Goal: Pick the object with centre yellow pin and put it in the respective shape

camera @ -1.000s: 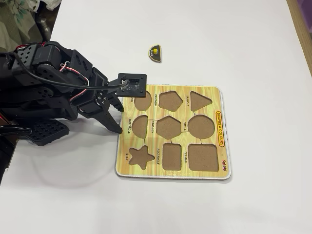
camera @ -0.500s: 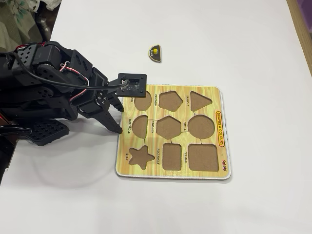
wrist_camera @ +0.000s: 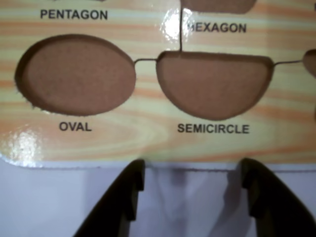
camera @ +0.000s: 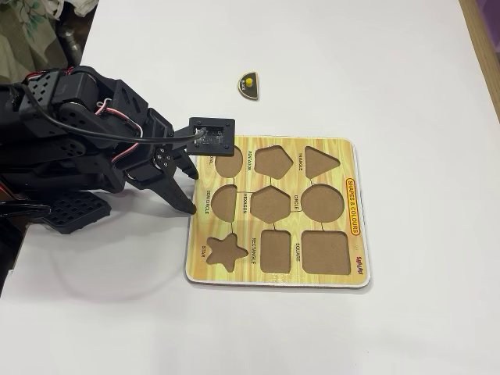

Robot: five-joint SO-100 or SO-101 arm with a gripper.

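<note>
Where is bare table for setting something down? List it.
Free: the broad white table right of the semicircle piece, and the strip below the shapes board. Crowded: left side, where the arm and open hand meet the board's edge.

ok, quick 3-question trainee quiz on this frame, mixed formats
1. True or false: the semicircle piece already sits in the shapes board.
2. In the wrist view, which cutout is left of the SEMICIRCLE cutout? A) star B) oval C) square
3. Fill in: the tool is ____ and holds nothing.

Key: 1 false, the piece lies on the white table, apart from the board. 2 B. 3 open.
</note>
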